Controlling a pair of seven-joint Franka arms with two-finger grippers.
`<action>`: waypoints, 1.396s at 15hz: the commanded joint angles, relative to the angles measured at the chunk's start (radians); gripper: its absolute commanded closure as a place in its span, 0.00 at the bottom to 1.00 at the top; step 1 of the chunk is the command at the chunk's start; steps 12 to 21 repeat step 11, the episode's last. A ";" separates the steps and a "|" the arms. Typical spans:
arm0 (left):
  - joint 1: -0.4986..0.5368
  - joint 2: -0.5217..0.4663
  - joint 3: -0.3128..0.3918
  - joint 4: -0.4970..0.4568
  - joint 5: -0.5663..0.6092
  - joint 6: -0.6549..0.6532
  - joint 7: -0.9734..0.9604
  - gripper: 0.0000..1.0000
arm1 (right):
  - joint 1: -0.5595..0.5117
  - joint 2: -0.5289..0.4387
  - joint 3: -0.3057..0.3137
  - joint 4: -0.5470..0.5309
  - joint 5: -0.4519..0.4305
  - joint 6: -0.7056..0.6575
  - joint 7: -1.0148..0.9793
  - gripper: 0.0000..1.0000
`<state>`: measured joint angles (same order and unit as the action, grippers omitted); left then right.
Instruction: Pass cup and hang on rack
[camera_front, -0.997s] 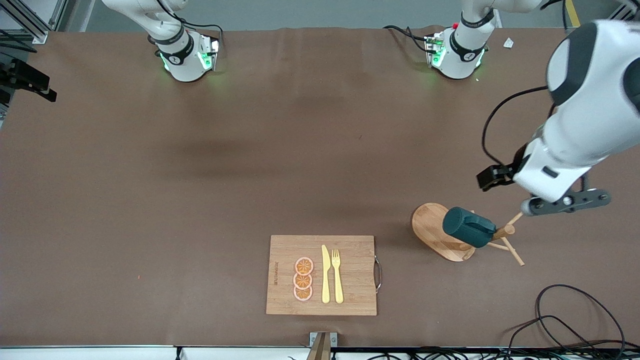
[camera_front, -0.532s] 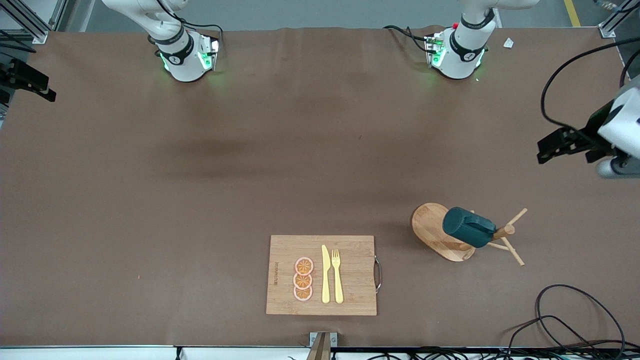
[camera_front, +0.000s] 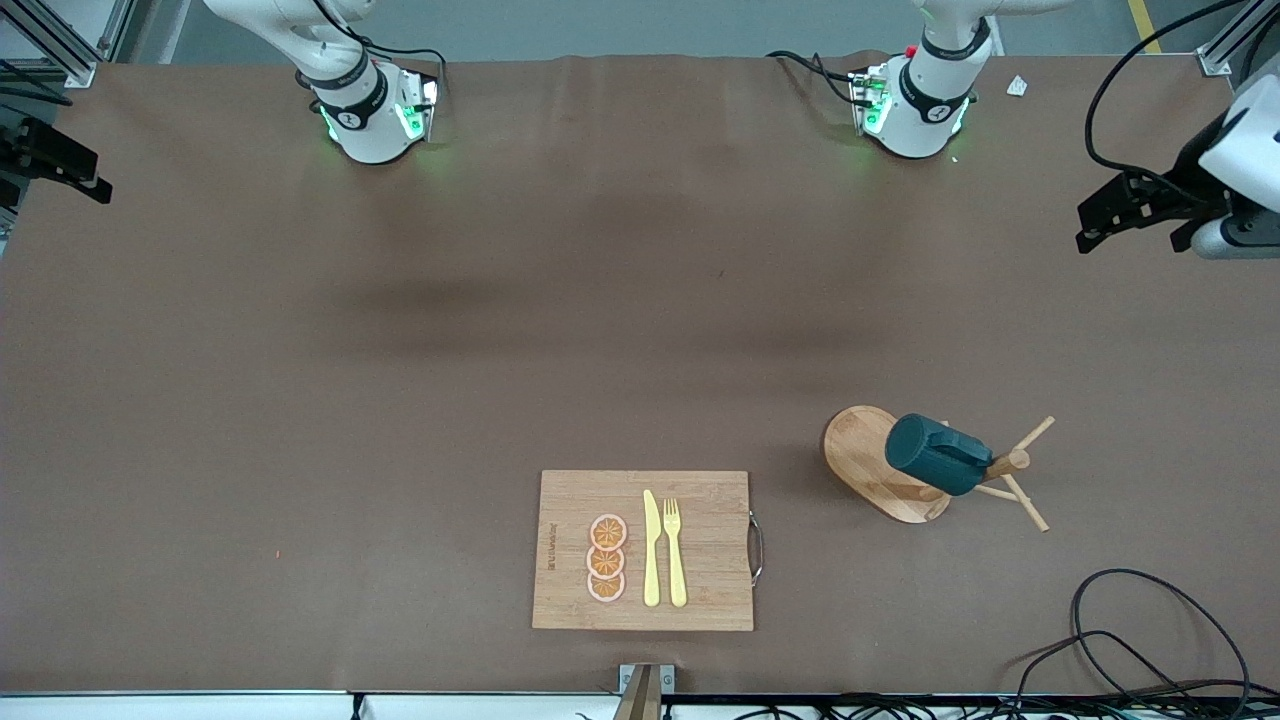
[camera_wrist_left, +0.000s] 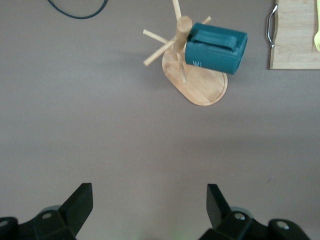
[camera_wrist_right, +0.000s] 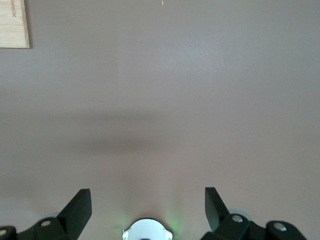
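- Front view: the cup (camera_front: 937, 455) hangs tipped on its side on the rack (camera_front: 905, 465), its dark base turned toward the right arm's end of the table. The rack stands toward the left arm's end, closer to the table's near edge than to the edge where the bases stand. Its oval base, post top and three bare pegs show; the peg carrying the cup is hidden by the cup.
- Only this view shows the whole cutting board (camera_front: 643, 550) at the middle of the near edge, carrying three orange slices (camera_front: 606, 558), a yellow knife (camera_front: 651, 548) and a yellow fork (camera_front: 675, 552). A black cable (camera_front: 1150, 640) loops at the near corner at the left arm's end.
- The left arm is raised at the table's end edge, mostly cut off by the frame; only its wrist, camera mount and gripper show. The right arm shows just its base at the top edge and its gripper at the left edge.
- Left wrist view: the left gripper (camera_wrist_left: 149, 207) hovers over bare tabletop, well apart from the rack, fingers spread wide and holding nothing. Here the cup's side handle faces the camera, seen from above, which the front view does not give. The board is cut to one corner with its metal handle.
- Right wrist view: the right gripper (camera_wrist_right: 148, 209) waits over bare tabletop, fingers wide apart and empty. One board corner shows; cup and rack are out of frame.
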<state>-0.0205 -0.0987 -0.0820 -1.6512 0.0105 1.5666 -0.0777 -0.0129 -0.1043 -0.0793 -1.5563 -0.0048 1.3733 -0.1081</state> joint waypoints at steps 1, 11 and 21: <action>0.013 -0.070 -0.030 -0.085 0.019 0.035 -0.010 0.00 | -0.007 -0.029 0.006 -0.025 -0.001 0.003 0.004 0.00; 0.014 -0.053 -0.042 -0.019 0.008 -0.046 0.009 0.00 | -0.009 -0.029 0.006 -0.025 -0.001 0.004 0.002 0.00; 0.014 -0.053 -0.042 -0.019 0.008 -0.046 0.009 0.00 | -0.009 -0.029 0.006 -0.025 -0.001 0.004 0.002 0.00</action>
